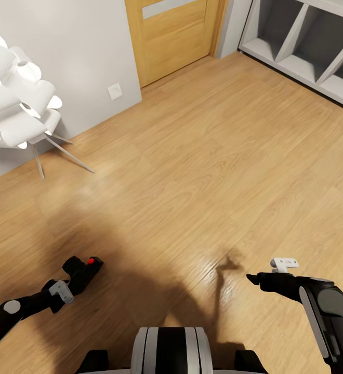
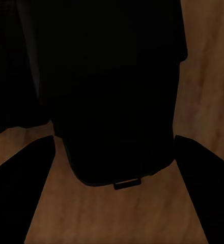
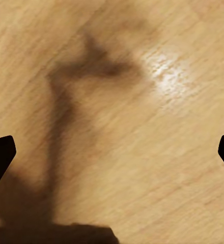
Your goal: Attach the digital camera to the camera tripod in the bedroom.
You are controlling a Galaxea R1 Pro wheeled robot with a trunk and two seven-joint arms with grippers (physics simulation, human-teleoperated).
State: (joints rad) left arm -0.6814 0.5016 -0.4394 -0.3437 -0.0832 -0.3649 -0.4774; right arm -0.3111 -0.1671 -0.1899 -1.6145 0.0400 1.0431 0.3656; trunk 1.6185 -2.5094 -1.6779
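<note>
We looked down on a wide plank floor [image 1: 202,156] that took up most of the head view, with a grey wall [image 1: 78,47] at upper left, a wooden door [image 1: 174,36] beyond it and a grey cube shelf [image 1: 317,52] at upper right. A white petal-shaped lamp [image 1: 15,98] on thin metal legs stood against the wall, well away from both arms. No tripod was visible among these things, so we judged the robot to be in transit and the attaching step not yet begun. The left arm reached forward at lower left; its gripper [image 1: 80,275] was closed around the camera [image 1: 83,269], whose red button [image 1: 91,261] pointed up and away from the robot. In the left wrist view the camera body [image 2: 117,91] sat as a dark mass between the two fingers [image 2: 20,193], touching or very nearly touching both, above bare floor. The right gripper [image 1: 254,279] hung at lower right, well apart from the camera; in its wrist view the fingertips [image 3: 0,155] stood at opposite edges with nothing but floor and shadow between, so we recorded it as spread and empty. The relation that mattered: the camera was already in the left fingers, so the left arm would carry it to the tripod's head; which way that lay we could not tell.
</note>
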